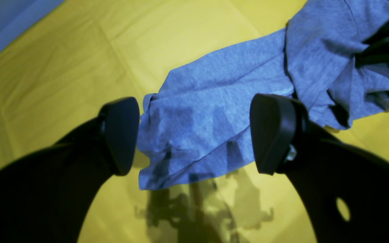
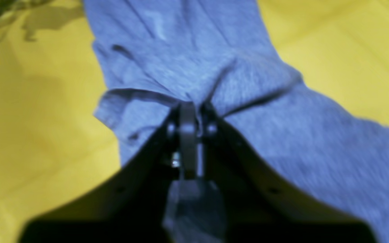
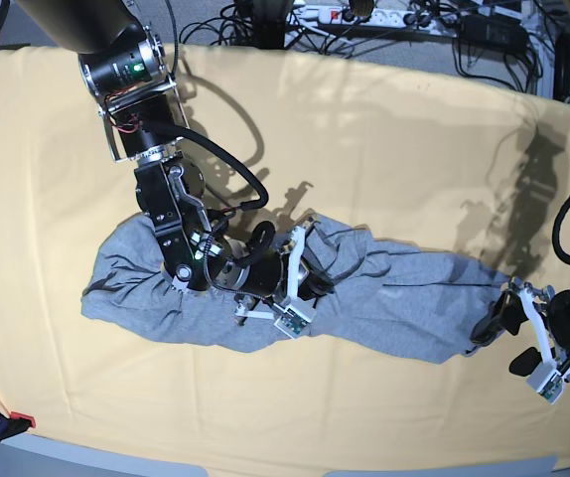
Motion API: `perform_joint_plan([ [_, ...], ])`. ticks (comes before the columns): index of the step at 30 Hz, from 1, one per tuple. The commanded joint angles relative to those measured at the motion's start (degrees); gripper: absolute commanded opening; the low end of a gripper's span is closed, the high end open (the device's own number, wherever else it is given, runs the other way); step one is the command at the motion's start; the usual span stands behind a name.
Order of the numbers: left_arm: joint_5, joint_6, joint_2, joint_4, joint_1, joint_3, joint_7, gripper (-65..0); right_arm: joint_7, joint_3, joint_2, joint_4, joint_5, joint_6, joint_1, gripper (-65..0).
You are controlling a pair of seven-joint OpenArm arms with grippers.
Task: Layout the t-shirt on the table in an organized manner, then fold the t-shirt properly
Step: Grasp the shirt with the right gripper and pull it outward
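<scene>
Right wrist view: right gripper (image 2: 194, 108) pinches the soft, limp heather-grey cotton t-shirt (image 2: 187, 64) mid-body; left gripper (image 1: 194, 135) gapes over its hem corner.

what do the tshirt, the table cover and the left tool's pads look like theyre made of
T-shirt: soft heathered grey knit, likely cotton jersey; it bunches and drapes in folds.
Table cover: thin matte yellow woven cloth, with faint crease lines.
Left tool pads: smooth, slightly glossy black, probably rubber or plastic.
</scene>
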Motion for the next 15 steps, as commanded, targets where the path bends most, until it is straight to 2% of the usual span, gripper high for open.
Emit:
perform_joint_plan([
  [1,-0.74,0.26,-1.07,0.66,-1.42,-0.76,-1.25,-15.6,1.49,0.17,-0.39,0.98,1.16,-0.20,1.97,-65.0],
  [4,-0.70,0.26,-1.09,0.66,-1.42,-0.76,-1.27,-15.6,0.44,0.31,-0.37,1.97,0.96,-0.15,1.95,-65.0],
  [9,-0.74,0.24,-1.07,0.66,-1.42,-0.76,-1.51,-15.6,-7.87,0.35,1.81,13.05,0.98,-0.24,0.52,-65.0],
  [13,-0.74,0.22,-1.07,0.66,-1.42,-0.76,-1.49,-15.6,-13.79,0.35,7.43,28.41,0.98,-1.44,-3.93,-65.0],
  [15,-0.74,0.24,-1.09,0.66,-1.42,-0.76,-1.49,-15.6,-14.08,0.35,11.10,33.94,0.96,-2.19,-7.45,-65.0],
])
